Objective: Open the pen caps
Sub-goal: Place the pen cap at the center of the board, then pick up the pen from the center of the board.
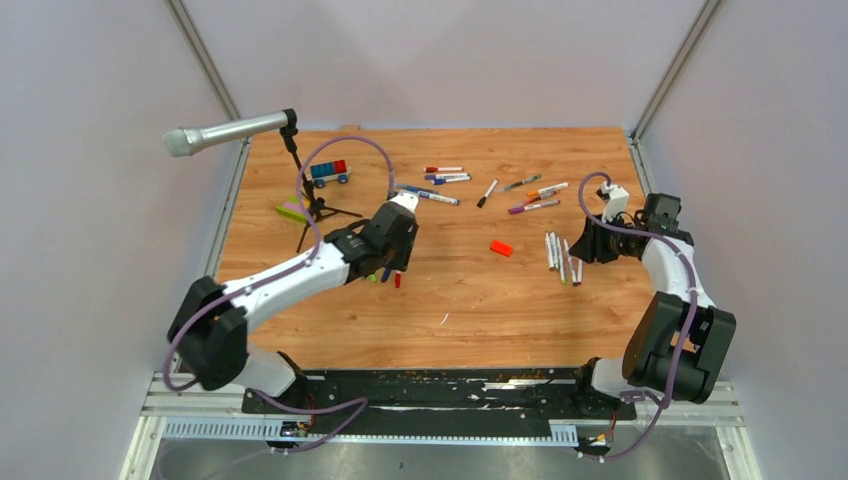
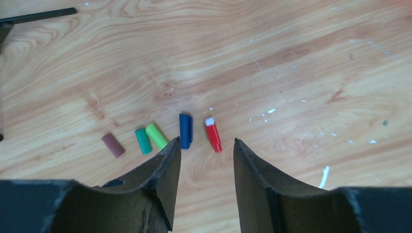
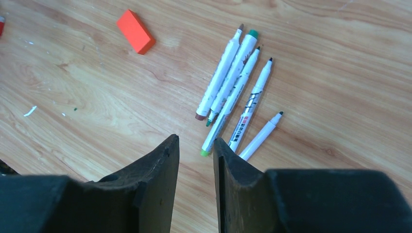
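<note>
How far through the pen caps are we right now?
Done: five loose caps lie before the left gripper, and five uncapped pens before the right gripper. In hand: nothing; both grippers stand open and empty. Left: about seven far pens across the table look capped.

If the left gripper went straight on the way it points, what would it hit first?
Probably the red cap, lying just ahead of the left gripper in line with the gap between its jaws. Depth is unclear; bare table might come first.
</note>
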Robot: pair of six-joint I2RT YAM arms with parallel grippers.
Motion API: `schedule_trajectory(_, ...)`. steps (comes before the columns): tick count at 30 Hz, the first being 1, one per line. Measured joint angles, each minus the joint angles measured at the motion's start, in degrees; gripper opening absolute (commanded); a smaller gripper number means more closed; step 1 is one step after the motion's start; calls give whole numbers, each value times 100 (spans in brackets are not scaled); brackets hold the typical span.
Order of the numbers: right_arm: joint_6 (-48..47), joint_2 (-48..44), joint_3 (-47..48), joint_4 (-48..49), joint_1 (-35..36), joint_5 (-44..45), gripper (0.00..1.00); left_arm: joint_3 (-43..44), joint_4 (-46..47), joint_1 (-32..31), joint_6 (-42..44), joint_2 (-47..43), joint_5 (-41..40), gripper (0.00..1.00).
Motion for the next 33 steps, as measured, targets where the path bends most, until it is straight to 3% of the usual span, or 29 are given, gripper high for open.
schedule_trajectory(6, 31, -140, 42, 2, 0, -302, 33, -999, 448, 0, -13, -1624, 33, 81)
schedule_trajectory(9, 94, -125, 201, 4, 15, -407, 33, -1475, 608, 0, -20, -2271, 17, 90)
schedule_trajectory(18, 264, 804, 1700, -332, 326, -535, 35, -2072, 780, 0, -240, -3239, 0, 91)
schedule_trajectory(33, 527, 3165, 4830, -975, 1357, 308, 38, -2199, 774, 0, -402, -3397, -7, 93)
